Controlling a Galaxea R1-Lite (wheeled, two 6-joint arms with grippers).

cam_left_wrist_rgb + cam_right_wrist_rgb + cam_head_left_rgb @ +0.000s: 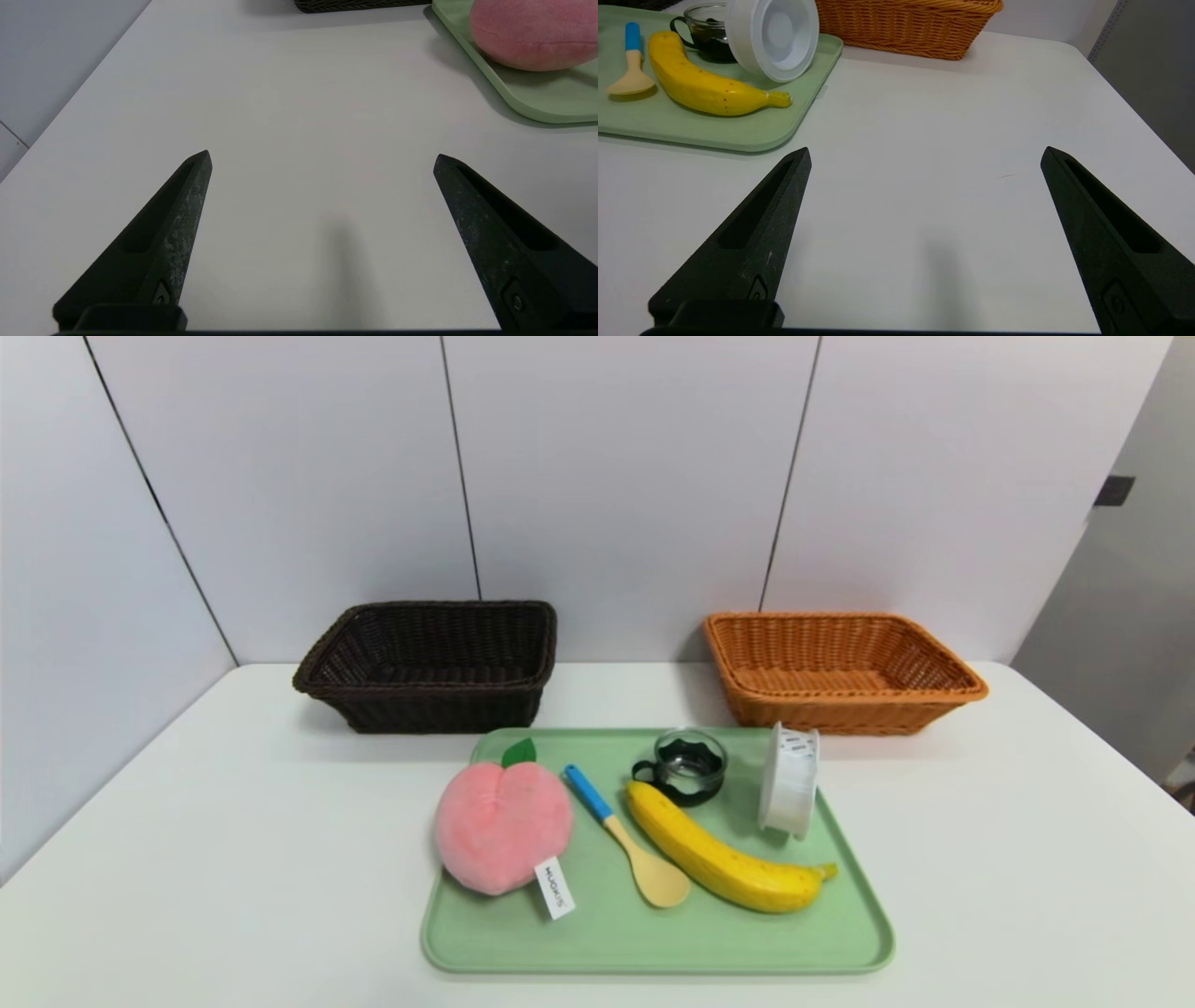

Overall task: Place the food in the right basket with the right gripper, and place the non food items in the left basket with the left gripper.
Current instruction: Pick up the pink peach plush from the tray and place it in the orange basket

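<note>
On a green tray [653, 943] lie a pink plush peach [504, 826], a tan spoon with a blue handle [625, 835], a yellow banana [719, 859], a small glass cup with a black handle [689, 765] and a white tape roll [790, 779] standing on edge. The dark brown left basket [429, 663] and the orange right basket [840, 667] stand behind the tray. Neither arm shows in the head view. My left gripper [322, 156] hangs open over bare table left of the tray, the peach [532, 32] ahead of it. My right gripper [924, 154] hangs open over bare table right of the tray, with the banana [705, 79] and tape roll [775, 32] ahead.
The white table [187, 803] is walled by pale panels at the back and left. Its right edge [1134, 107] drops off beside the right gripper. The tray rim [514, 102] lies near the left gripper's path.
</note>
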